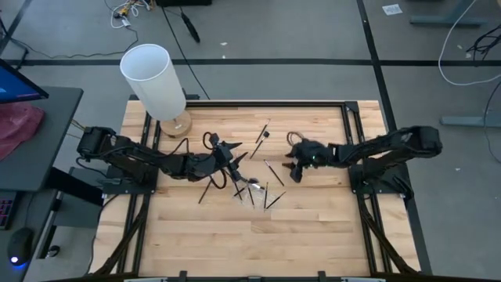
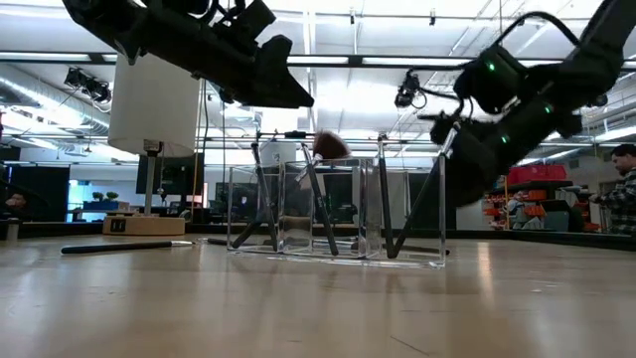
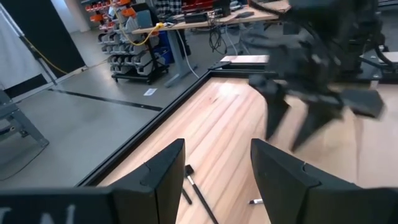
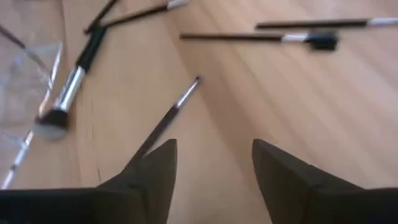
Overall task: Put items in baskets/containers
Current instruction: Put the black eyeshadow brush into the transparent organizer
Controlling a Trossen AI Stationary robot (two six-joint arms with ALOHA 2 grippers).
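Observation:
The clear plastic holder stands near the table's middle, with several thin black brushes leaning inside it. More brushes lie flat on the wood: two toward the far edge, one between the grippers, one left of the holder. My left gripper hovers open just left of the holder, above the table. My right gripper is open too, above the loose brushes; a thin brush lies just ahead of its fingers.
A tall white cylinder on a round wooden base stands at the far left corner. Another brush lies left of the holder. A black frame borders the table. Bare wood stretches along the near side.

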